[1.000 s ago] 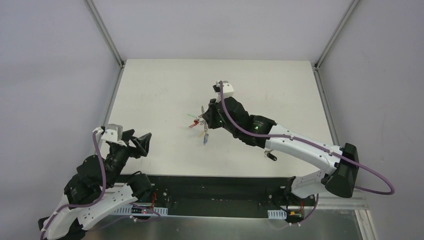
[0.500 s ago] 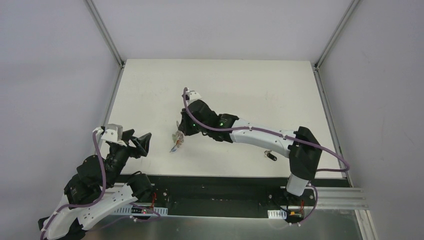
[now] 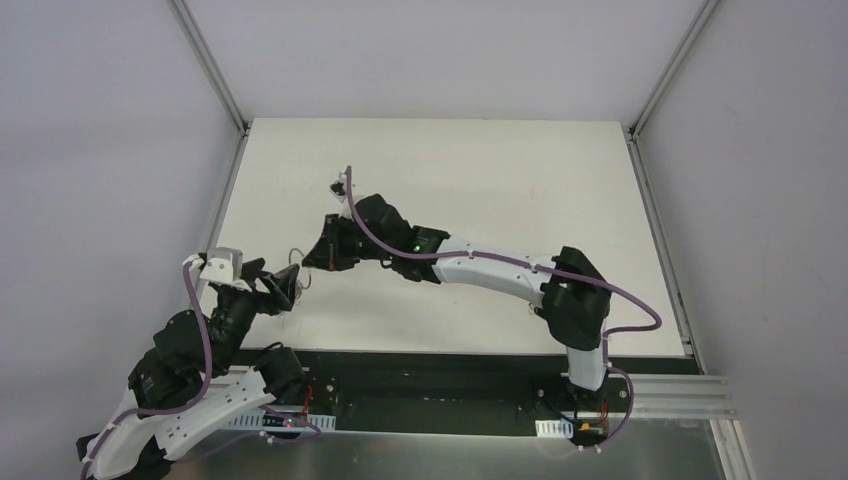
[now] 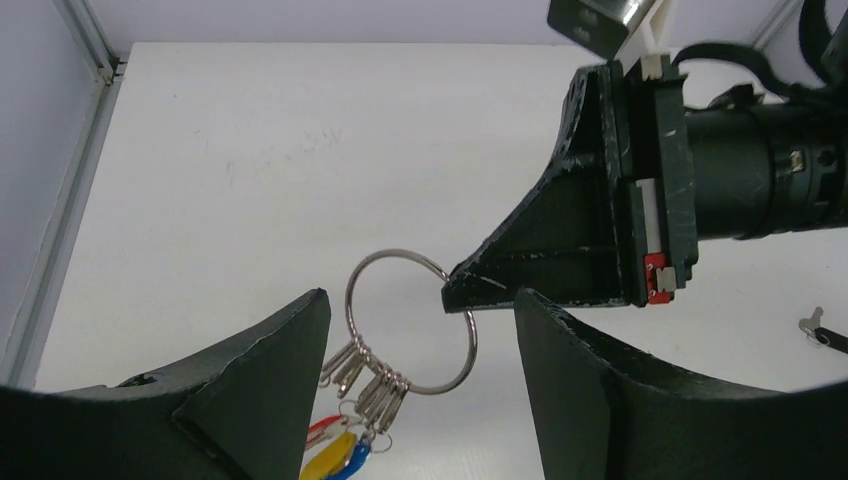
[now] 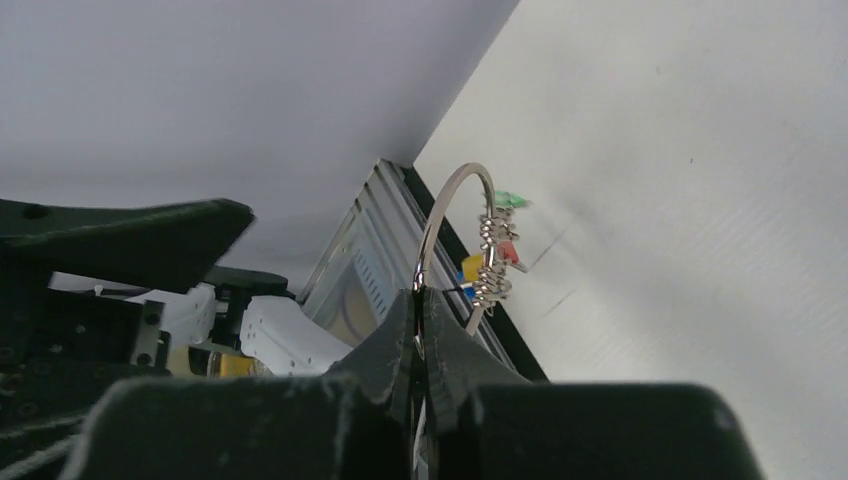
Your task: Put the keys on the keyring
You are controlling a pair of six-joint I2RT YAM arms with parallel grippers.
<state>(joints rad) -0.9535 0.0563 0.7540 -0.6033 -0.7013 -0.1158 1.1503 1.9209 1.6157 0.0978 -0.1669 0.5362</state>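
My right gripper (image 3: 312, 259) is shut on the metal keyring (image 4: 397, 253) and holds it in the air by its wire. Red-, yellow- and blue-headed keys (image 4: 335, 450) hang from clips on the ring. In the right wrist view the ring (image 5: 432, 222) rises from the shut fingertips (image 5: 420, 295), with a green head (image 5: 511, 199) beside its clips; whether it is on the ring I cannot tell. My left gripper (image 4: 420, 296) is open, its fingers on either side of the ring, apart from it. The black-headed key (image 4: 824, 333) lies on the table far to the right.
The white table (image 3: 480, 180) has a metal rail (image 4: 85, 45) along its left edge and grey walls around it. My right arm (image 3: 500, 270) stretches high above the near half of the table. The arm bases stand at the black near edge (image 3: 430, 370).
My right arm has swung left and nearer with the keyring, from the table's middle to between my left gripper's fingers. The left arm has barely moved.
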